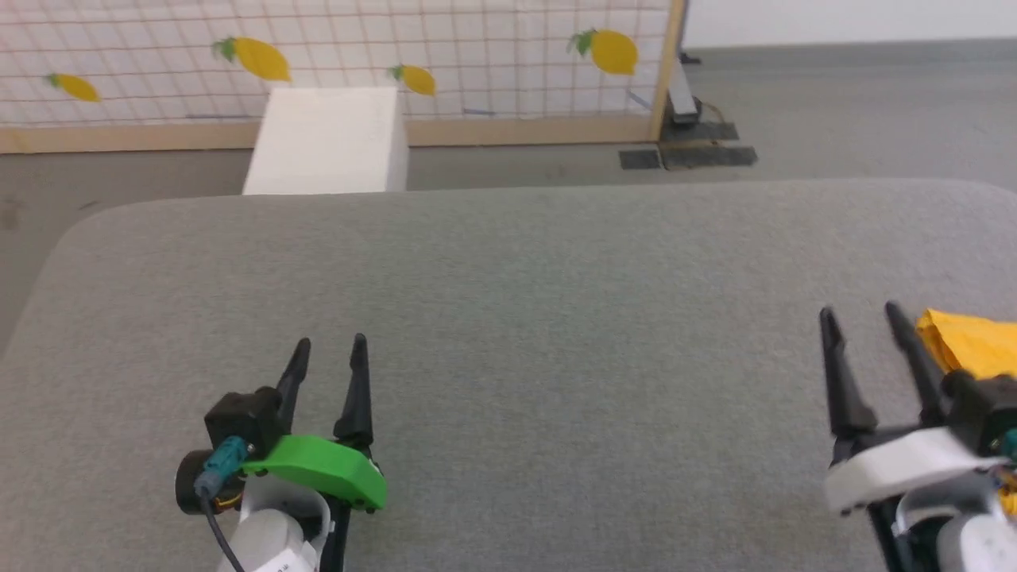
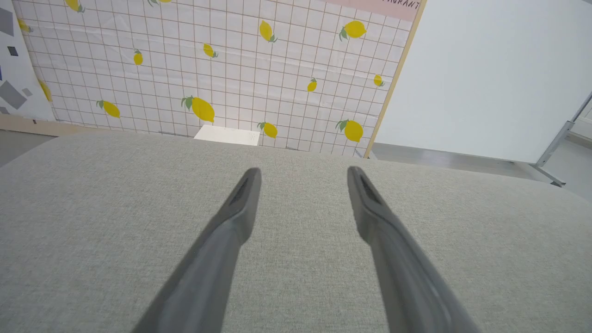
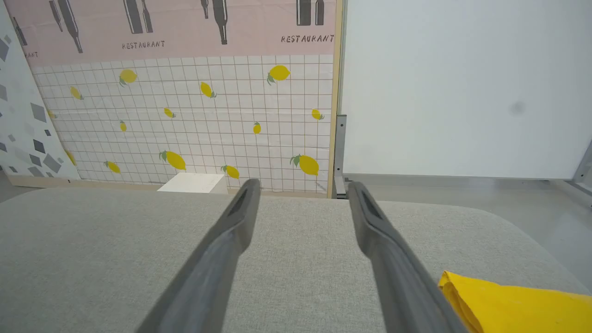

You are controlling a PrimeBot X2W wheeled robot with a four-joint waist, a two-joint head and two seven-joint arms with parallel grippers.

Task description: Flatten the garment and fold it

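Garment [image 1: 973, 342] cut off at frame edge, partly behind right pincer [image 1: 862, 314].

A grey fabric-covered surface [image 1: 556, 318] with rounded corners takes up the lower two thirds of the head view. Beyond its far edge, at the upper left, a white block [image 1: 330, 143] stands on the grey floor [image 1: 858, 111] before a white grid backdrop [image 1: 477, 56] printed with yellow lemons, which ends at a wooden post [image 1: 666, 71] with dark base plates [image 1: 687, 155] at its foot. In the right wrist view a pink band [image 3: 185, 27] (bottle silhouettes, the word RESTAURANT) tops the backdrop, a plain white board [image 3: 462, 92] occupies the upper right, and a panel of grey geometric shapes [image 3: 27, 138] sits at the far left.
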